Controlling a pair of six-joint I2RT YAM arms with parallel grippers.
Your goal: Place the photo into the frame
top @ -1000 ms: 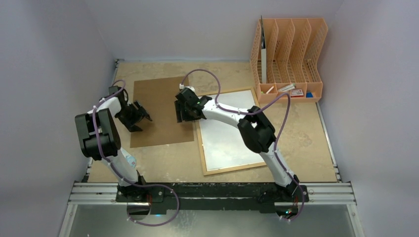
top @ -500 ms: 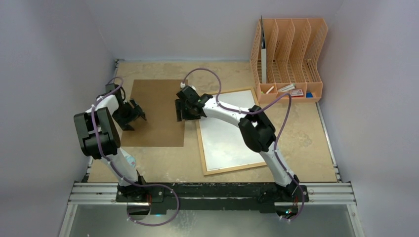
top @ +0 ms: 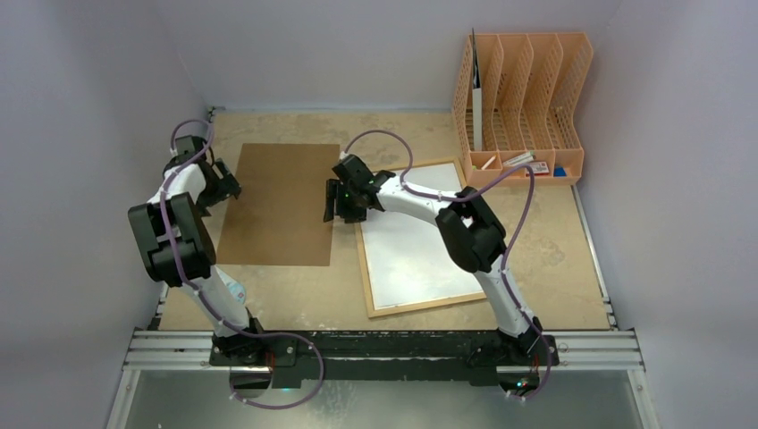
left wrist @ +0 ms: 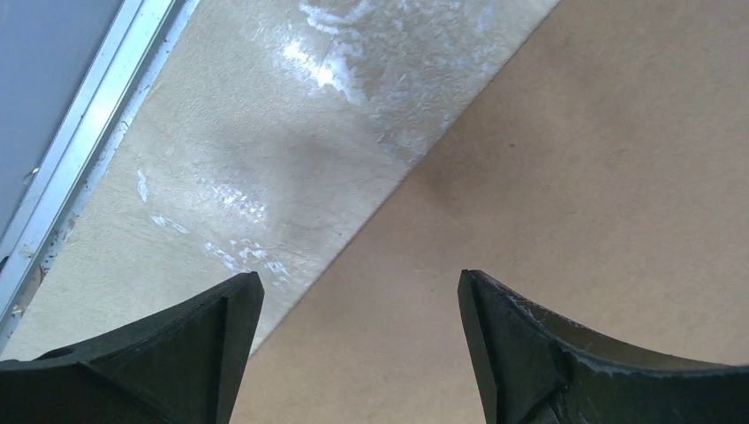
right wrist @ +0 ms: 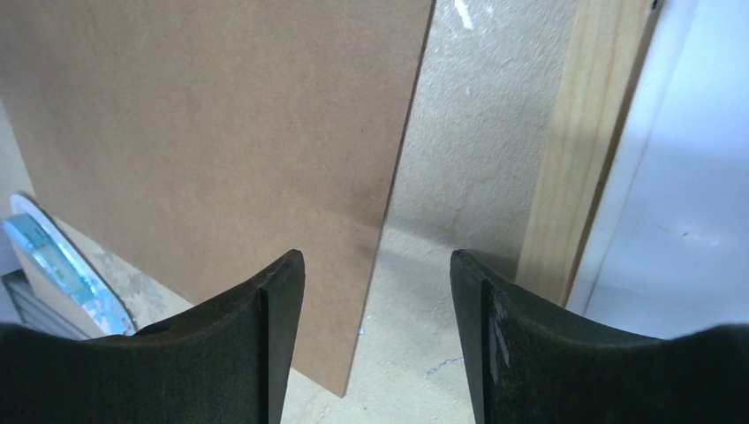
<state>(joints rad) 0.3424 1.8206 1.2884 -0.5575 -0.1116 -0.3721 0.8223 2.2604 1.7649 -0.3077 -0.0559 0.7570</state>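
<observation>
The frame (top: 407, 264) lies flat on the table (top: 536, 259), right of centre, with its white side up. The brown back board (top: 277, 210) lies just left of it, not touching. The left gripper (top: 222, 183) hovers over the board's left edge, its fingers spread and empty. The right gripper (top: 342, 210) hangs over the gap between board and frame, its fingers also spread.
</observation>
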